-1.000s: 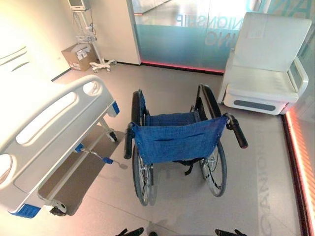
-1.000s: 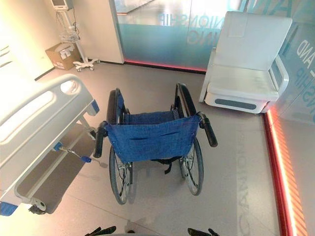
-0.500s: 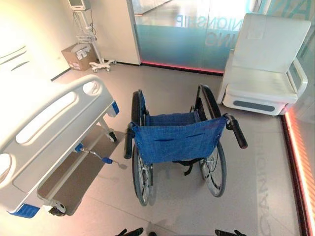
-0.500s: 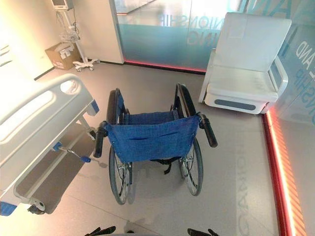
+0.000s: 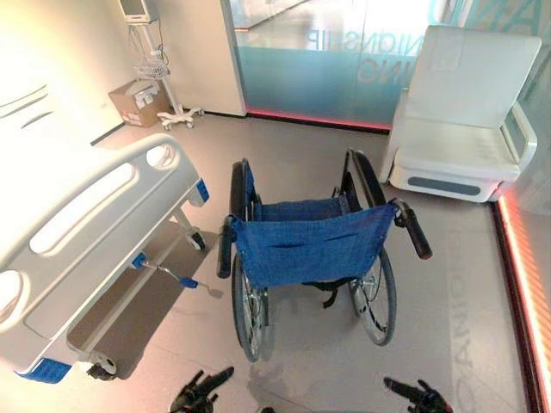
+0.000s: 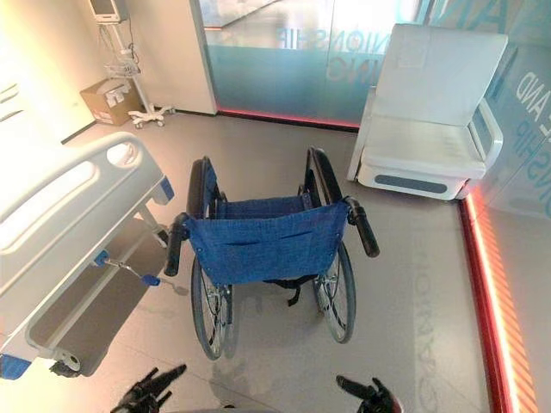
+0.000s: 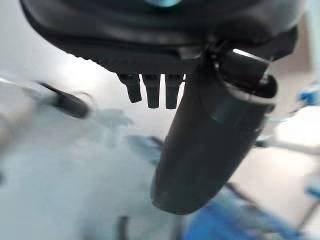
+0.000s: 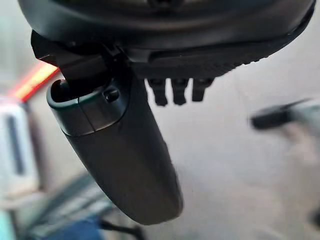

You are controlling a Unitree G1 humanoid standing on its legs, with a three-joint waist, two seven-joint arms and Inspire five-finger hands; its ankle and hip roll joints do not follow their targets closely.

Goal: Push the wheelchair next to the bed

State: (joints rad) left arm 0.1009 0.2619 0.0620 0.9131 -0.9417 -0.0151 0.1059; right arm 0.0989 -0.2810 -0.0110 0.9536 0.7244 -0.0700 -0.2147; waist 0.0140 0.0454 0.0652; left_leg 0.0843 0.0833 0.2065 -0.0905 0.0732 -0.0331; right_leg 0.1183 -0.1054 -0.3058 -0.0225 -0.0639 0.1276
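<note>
Wheelchair [image 5: 310, 249], blue-backed, beside hospital bed [image 5: 86, 224], handles untouched; left hand [image 5: 200, 391] and right hand [image 5: 411, 394], fingers extended and empty, newly raised toward it: push not yet begun.

- Left hand [image 5: 200, 391]: dark, slim black fingers [image 7: 152, 91], smooth at the tips
- Its thumb [image 7: 207, 135] is a fat, smooth black cylinder with a rounded end and a glossy collar
- Right hand [image 5: 417, 396]: same dark build, textured black palm edge
- Right thumb [image 8: 125, 150] thick, matte black, small screw near its base
</note>
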